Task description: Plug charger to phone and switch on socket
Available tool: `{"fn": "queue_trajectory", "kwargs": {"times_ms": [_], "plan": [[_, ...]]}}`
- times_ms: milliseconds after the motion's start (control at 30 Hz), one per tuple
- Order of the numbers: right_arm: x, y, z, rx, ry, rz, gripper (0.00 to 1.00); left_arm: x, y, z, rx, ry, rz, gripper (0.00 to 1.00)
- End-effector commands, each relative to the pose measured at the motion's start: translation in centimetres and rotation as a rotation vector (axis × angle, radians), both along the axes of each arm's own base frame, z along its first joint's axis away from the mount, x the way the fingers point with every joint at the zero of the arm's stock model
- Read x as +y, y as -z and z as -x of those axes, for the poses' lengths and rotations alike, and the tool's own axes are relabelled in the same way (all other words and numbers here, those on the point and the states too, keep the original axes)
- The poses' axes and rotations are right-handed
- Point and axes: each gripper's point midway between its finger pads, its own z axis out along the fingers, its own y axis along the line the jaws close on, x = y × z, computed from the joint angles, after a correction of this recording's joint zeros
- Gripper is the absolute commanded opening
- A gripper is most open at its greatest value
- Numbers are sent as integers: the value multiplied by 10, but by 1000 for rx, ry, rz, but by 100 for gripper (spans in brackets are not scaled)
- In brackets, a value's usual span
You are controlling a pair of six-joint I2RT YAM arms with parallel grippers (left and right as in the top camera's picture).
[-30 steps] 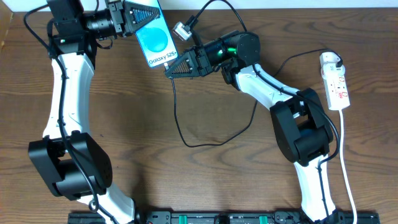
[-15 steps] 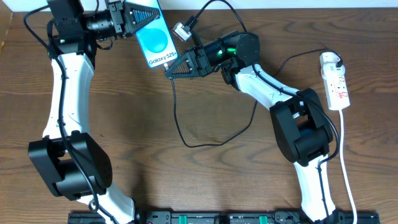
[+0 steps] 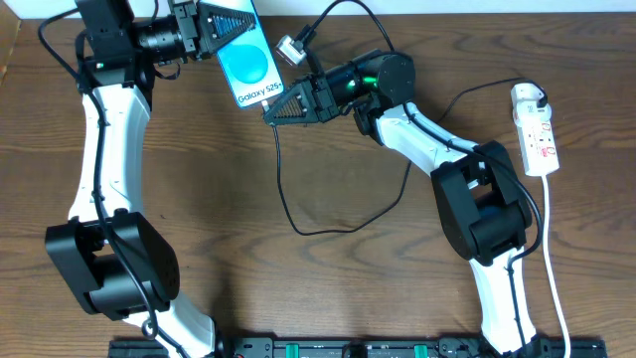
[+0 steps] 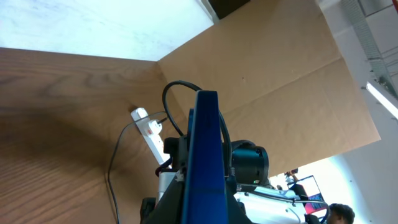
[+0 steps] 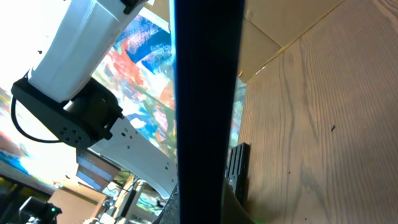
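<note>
Between my left jaws, closed tight, sits the phone (image 3: 248,62), lifted off the tabletop (image 3: 199,199); at its lower edge my right jaws pinch the charger (image 3: 281,189) by its plug end, cable trailing below them. Far right of both lies the socket (image 3: 537,134).

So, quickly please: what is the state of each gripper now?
Left gripper: closed, holding the phone.
Right gripper: closed on the charger, near its plug tip, at the phone's lower edge.
</note>
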Motion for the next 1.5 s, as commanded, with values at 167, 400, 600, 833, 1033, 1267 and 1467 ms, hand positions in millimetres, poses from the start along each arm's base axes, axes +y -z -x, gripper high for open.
{"fn": "queue_trajectory", "kwargs": {"times_ms": [167,400,600,833,1033,1267,1467], "plan": [[6,-27,-25,73,146,-117,1,-12,-13,20,-32,92,19,7],[7,-29,-28,101,160,-122,1,-12,-13,20,-41,92,17,8],[7,-29,-28,101,159,-122,1,-12,-13,20,-42,92,17,7],[6,-32,-32,107,179,-137,1,-12,-13,20,-41,92,17,8],[1,-36,-42,119,221,-162,1,-12,-13,20,-42,91,17,8],[0,-41,-48,131,252,-186,1,-12,-13,20,-60,92,13,8],[0,-41,-49,111,258,-197,1,-12,-13,20,-59,92,13,7]]}}
